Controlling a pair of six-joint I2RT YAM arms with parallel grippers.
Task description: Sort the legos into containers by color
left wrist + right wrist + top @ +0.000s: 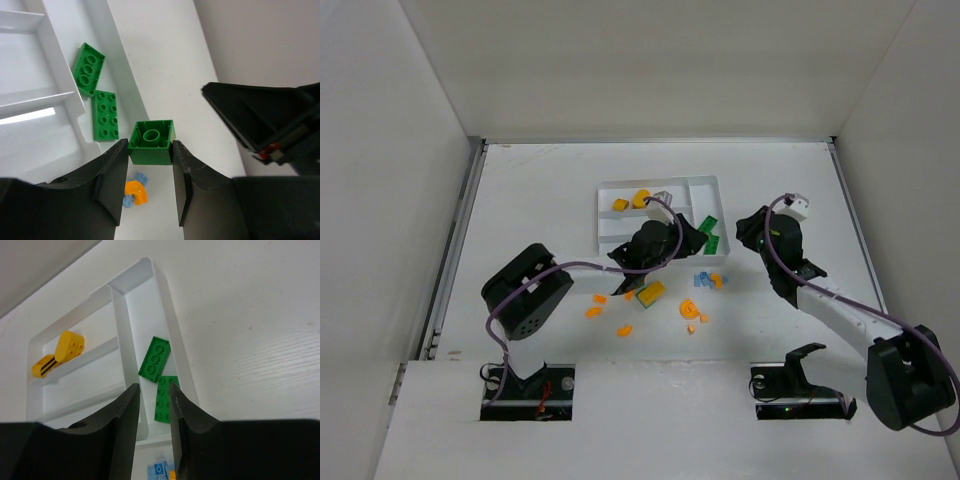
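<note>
while in left claw (149, 148), green brick (151, 142)

The right gripper (153, 390), narrowly parted and empty, hangs over the table just right of the tray.

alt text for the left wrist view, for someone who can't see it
The left hand grips a green square brick, hollow underside toward the camera, beside the rim of the white tray. Two flat green plates lie in the tray's narrow compartment; a small orange piece lies on the table below.
</note>
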